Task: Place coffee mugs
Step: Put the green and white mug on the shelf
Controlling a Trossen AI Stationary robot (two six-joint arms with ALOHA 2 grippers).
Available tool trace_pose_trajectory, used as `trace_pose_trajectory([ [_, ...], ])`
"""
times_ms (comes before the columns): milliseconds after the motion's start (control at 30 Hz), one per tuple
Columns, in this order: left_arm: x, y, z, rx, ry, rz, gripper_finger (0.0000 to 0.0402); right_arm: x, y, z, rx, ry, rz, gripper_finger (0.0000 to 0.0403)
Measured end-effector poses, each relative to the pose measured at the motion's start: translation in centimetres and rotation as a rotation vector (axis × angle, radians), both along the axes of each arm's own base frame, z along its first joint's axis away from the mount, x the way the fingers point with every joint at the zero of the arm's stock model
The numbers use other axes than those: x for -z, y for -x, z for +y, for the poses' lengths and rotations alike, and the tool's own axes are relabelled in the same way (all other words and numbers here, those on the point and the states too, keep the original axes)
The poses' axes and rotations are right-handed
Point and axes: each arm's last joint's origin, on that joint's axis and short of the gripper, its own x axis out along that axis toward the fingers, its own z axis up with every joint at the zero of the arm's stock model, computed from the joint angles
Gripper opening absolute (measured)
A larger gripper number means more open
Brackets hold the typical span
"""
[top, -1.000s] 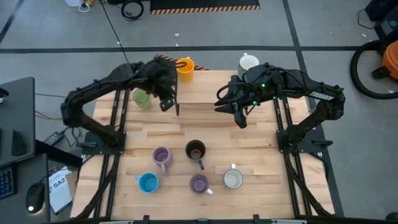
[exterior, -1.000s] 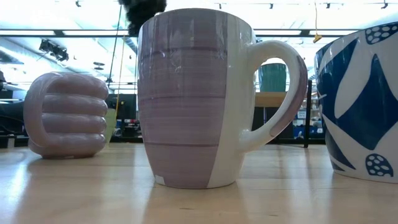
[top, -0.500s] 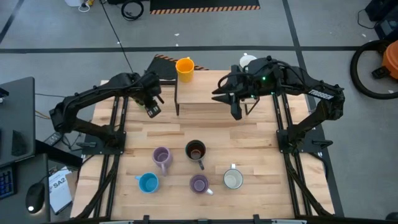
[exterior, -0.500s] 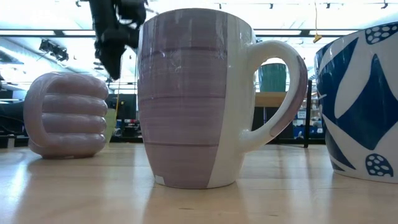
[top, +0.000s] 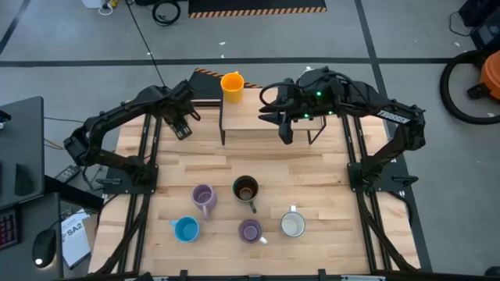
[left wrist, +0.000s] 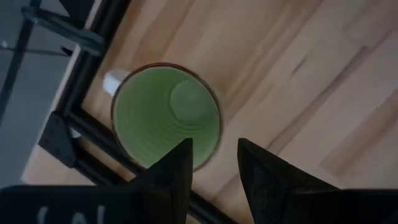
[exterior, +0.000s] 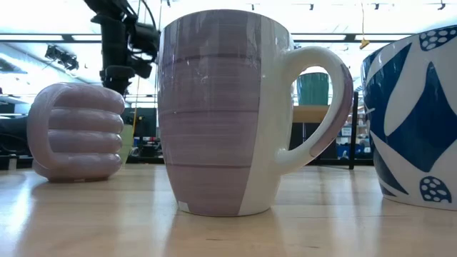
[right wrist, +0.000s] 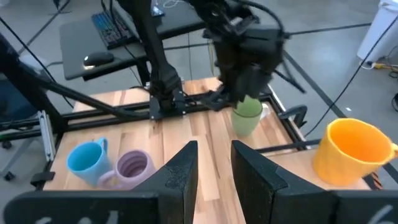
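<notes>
The green mug (left wrist: 165, 115) stands upright on the table's far left, by the frame rail. My left gripper (left wrist: 214, 144) hangs open just above it, pointing steeply down, and hides it in the high view (top: 181, 127). My right gripper (top: 285, 133) is open and holds nothing; it hovers high over the raised shelf (top: 258, 117). An orange mug (top: 231, 84) stands on the shelf's far left corner. Two lilac mugs (top: 203, 197) (top: 250, 230), a dark mug (top: 246, 189), a blue mug (top: 186, 229) and a white mug (top: 292, 225) stand on the near half of the table.
The shelf's thin black left legs (top: 223, 129) stand between the two grippers. Black frame rails (left wrist: 81, 124) run right beside the green mug. Bare wood lies between the shelf and the near mugs. In the low view a lilac mug (exterior: 228, 114) fills the foreground.
My left gripper has swung toward the table's left edge and come down over the green mug, tipping to point more steeply down. My right gripper has drifted a little toward the left and far edge above the shelf. No mug has moved.
</notes>
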Motion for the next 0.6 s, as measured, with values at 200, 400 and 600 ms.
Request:
trace_pose_trajectory([
  [200, 1.6, 0.1, 1.6, -0.021, 0.101, 0.0, 0.0132, 0.7, -1.1, 0.0, -0.029, -0.022, 0.017, 0.0102],
  [400, 2.5, -0.4, 1.9, 0.035, 0.154, 0.013, 0.0132, 0.8, -1.3, 0.1, -0.028, -0.044, 0.012, 0.0102],
  [600, 3.5, -0.7, 2.4, 0.059, 0.183, 0.049, 0.0132, 0.8, -1.3, 0.1, -0.033, -0.063, 0.01, 0.0102],
])
